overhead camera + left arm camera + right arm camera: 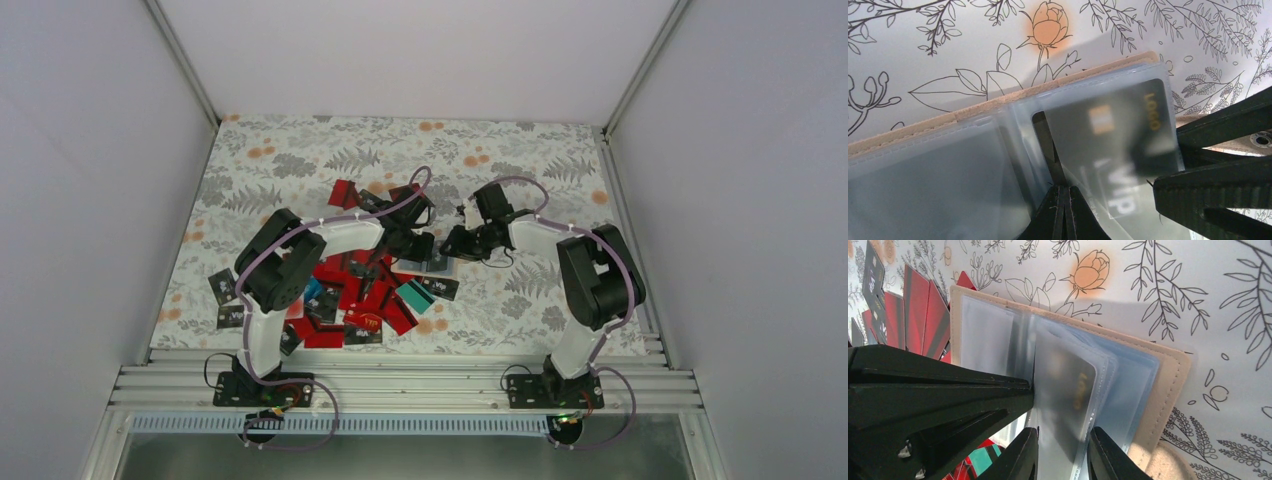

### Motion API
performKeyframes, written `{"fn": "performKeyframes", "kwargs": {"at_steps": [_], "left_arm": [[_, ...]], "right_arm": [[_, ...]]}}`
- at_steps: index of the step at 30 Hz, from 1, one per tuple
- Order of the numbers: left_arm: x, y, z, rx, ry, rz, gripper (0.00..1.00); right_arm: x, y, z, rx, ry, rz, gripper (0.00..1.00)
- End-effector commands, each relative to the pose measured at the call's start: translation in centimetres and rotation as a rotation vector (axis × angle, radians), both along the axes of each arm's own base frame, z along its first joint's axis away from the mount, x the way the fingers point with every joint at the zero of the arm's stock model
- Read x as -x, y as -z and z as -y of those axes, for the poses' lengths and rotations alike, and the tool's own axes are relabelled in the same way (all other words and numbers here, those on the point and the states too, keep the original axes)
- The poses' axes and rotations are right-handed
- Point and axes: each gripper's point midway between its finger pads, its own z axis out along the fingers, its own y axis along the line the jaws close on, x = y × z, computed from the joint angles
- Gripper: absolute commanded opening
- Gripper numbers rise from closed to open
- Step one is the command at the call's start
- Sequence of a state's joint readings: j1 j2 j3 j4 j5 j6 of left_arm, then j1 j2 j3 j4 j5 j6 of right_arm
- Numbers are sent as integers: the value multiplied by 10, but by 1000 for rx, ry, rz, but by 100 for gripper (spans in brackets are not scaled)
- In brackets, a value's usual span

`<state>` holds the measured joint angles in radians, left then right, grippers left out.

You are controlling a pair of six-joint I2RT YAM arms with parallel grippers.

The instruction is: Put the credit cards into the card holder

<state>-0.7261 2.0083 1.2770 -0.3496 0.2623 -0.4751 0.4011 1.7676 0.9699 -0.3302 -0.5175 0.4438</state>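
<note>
Left wrist: left end effector [1062, 194] clenched, pressing card holder [998, 102]; right end effector [1168, 160] part open at black card [1118, 142]

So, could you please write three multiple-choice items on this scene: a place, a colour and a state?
1. Where is the black card? A in the card holder B on bare table C atop the red pile
2. The card holder's cover is: A red B tan C teal
3. The left gripper is: A wide open B holding a red card C shut
Answers: 1 A, it shows behind clear plastic; 2 B, its stitched edge is tan; 3 C, its fingertips meet.
</note>
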Motion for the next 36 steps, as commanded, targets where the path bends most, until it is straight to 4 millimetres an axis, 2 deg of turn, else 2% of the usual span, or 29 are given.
{"fn": "performKeyframes", "kwargs": {"at_steps": [1,12,19,30,36], "left_arm": [[7,9,2,-9,15,-22,2],[5,1,3,-1,15,-6,2],[3,-8,3,10,12,9,2],[1,-16,-1,19,4,19,2],[0,-20,-5,24,-5,24,2]], "right_arm": [[2,-16,-9,-38,-27,20,27],[6,-23,-18,-31,-46,20,27],[6,-28,-18,26,-38,38,27],[8,-27,-26,65,-65,38,27],[6,-34,-25,109,-70,58,27]]}}
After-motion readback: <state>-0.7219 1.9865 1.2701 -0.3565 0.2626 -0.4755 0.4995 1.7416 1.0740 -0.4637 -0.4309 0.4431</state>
